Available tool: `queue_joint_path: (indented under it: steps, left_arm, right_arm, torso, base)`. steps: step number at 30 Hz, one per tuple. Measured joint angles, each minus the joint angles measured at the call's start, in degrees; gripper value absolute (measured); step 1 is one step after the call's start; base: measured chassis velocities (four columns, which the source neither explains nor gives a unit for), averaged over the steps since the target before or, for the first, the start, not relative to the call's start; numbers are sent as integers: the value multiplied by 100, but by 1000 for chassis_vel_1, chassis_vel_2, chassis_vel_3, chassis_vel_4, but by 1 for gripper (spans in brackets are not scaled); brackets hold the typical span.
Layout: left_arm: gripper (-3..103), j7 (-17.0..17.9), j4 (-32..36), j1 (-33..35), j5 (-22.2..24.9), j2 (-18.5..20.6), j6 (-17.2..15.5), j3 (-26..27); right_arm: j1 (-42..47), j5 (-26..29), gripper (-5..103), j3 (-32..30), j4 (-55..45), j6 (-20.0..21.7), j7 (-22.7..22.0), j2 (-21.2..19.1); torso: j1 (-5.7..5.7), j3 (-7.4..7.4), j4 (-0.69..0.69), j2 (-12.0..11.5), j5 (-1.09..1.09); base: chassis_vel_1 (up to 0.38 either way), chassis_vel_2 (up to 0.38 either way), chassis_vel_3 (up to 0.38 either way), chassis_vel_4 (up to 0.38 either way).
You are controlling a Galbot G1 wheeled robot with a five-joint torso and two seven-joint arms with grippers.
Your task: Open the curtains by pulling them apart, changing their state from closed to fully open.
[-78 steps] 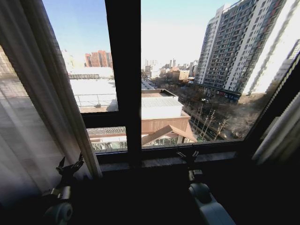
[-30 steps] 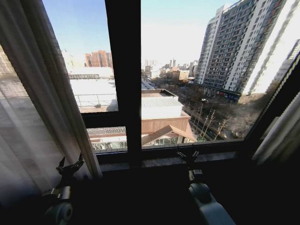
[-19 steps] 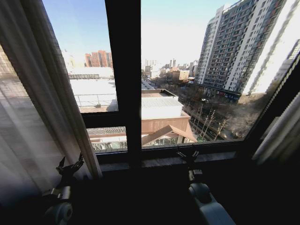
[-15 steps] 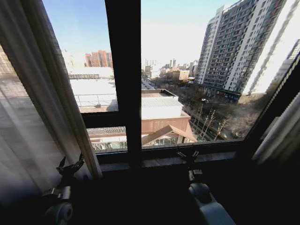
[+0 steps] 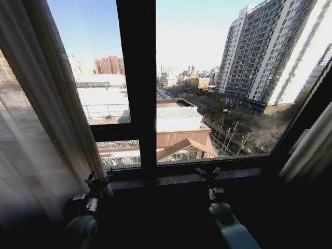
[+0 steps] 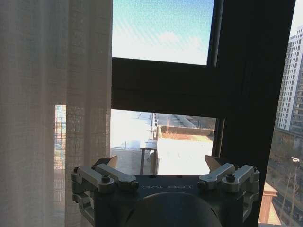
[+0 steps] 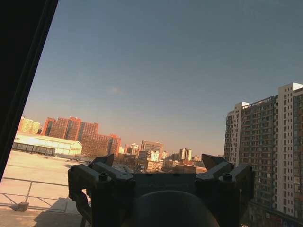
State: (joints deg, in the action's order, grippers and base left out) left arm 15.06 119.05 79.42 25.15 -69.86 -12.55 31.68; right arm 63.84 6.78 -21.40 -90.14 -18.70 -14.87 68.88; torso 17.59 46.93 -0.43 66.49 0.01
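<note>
Curtains look only partly apart: left panel (image 5: 36,129) still spread over left part of window, right panel (image 5: 311,150) at right edge, glass bare between. Left pincer (image 5: 98,181) low just beside left panel, jaws wide, holding nothing; right pincer (image 5: 208,170) near sill, also wide open & empty.

Left end effector (image 6: 161,163): a dark grey block stamped "GALBOT" in pale letters, carrying two silvery linkage arms — each fastened with round-headed screws — that end in short pointed fingers (image 6: 108,162). Right end effector (image 7: 159,163): the same build, dark in silhouette. In the head view both wrists end in rounded pale grey housings — smooth, glossy shells.
</note>
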Motion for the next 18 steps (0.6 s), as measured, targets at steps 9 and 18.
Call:
queue_joint_path:
  steps: [9,18]
  left_arm:
    - [100,133,-256,-135,48,295,-34,182]
    - [100,271,-1123,-389,224,1074,501,865]
  right_arm:
    - [-1,0,100,0,0,0,0,0]
    - [-1,0,100,1,0,1,1,1]
  torso:
    - [0,0,0,0,-5]
    - [1,0,2,0,-3]
  base:
    - [0,0,0,0]
    - [0,0,0,0]
